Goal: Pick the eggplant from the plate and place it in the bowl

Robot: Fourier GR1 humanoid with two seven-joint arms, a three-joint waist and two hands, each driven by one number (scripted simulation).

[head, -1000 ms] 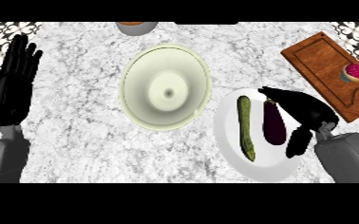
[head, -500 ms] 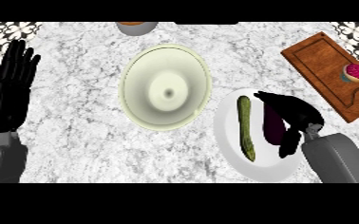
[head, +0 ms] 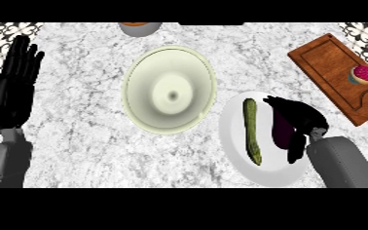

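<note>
A dark purple eggplant [head: 281,129] lies on the white plate [head: 237,141] at the lower right, beside a long green cucumber [head: 252,130]. My right hand [head: 305,120] is over the eggplant, its fingers and thumb still open and hiding most of it. The pale green bowl [head: 170,89] stands left of the plate, with nothing in it. My left hand [head: 19,80] rests open at the left edge, fingers up.
A wooden cutting board [head: 330,73] lies at the right edge with a small pink-topped item [head: 358,74] on it. A grey round container [head: 140,28] shows at the top edge.
My right hand has come down and leftward onto the eggplant, and its fingers are still open over it. The left hand has stayed where it was.
</note>
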